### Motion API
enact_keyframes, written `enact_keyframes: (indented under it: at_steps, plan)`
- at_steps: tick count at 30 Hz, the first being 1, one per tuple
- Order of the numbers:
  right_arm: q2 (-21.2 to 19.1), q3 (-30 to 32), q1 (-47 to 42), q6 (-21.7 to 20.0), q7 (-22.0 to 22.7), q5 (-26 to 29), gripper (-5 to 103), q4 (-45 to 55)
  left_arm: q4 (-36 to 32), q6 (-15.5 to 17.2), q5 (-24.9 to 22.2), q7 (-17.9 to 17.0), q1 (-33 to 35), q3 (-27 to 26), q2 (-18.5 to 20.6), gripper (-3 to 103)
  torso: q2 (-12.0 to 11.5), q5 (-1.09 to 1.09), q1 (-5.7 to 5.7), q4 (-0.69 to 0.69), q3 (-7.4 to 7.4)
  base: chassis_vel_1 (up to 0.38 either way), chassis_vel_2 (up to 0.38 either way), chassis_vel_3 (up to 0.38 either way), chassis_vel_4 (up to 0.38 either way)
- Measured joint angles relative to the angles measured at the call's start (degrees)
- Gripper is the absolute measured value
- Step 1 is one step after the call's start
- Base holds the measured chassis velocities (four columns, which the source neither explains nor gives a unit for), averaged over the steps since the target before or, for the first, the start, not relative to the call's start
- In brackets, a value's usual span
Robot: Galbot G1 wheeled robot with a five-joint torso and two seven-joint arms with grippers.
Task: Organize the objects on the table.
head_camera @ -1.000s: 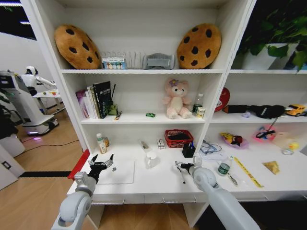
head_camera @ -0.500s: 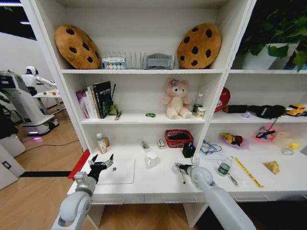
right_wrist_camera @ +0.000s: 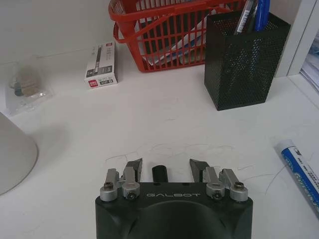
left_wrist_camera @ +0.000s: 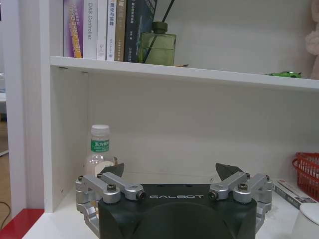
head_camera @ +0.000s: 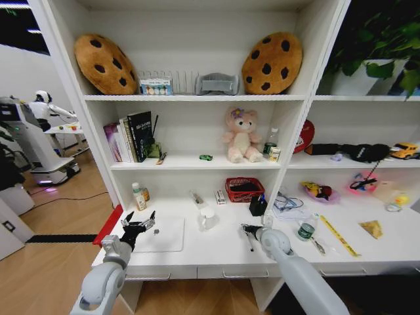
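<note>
Left side: the left gripper (head_camera: 139,226) hovers over the near-left edge of the long white desk (head_camera: 210,252), fingers spread wide and grasping nothing. Just beside it lies the thin white rectangular board, flat on the desk. Behind, against the shelf wall, stands the small clear green-labelled bottle (left_wrist_camera: 98,152), upright and untouched.

Centre: the right gripper (right_wrist_camera: 166,169) is low over the desktop, released, jaws parted on either side of a slim black pen (right_wrist_camera: 160,174). The pen end sits between the fingers but is not clamped. Beyond it stand a black mesh pen holder (right_wrist_camera: 243,59) already containing pens and, beside that, a red wire basket (right_wrist_camera: 164,30).

Right side: a blue-and-white tube-shaped item (right_wrist_camera: 301,169) lies loose on the desk near the gripper.

Progress assessment: early stage. The black pen is not yet grasped; the other loose desk items appear unsorted.
</note>
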Motion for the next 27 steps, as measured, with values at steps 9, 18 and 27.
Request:
enact_keyframes:
  at_steps: [9,18,27]
  plan:
    - [0.71,-0.77,0.06,0.39,-0.02,-0.34,51,-0.25,0.0,0.0,0.0,0.0,0.0,0.0,0.0,100,0.0,0.0,0.0,0.0,0.0,0.0,0.0,0.0,0.0]
    - [0.66,-0.79,-0.09,0.43,-0.01,-0.29,36,-0.24,0.0,0.0,0.0,0.0,0.0,0.0,0.0,100,0.0,0.0,0.0,0.0,0.0,0.0,0.0,0.0,0.0]
    - [0.96,-1.47,-0.37,0.69,-0.28,-0.49,36,-0.26,0.0,0.0,0.0,0.0,0.0,0.0,0.0,100,0.01,-0.01,0.0,0.0,-0.01,0.0,0.0,0.0,0.0]
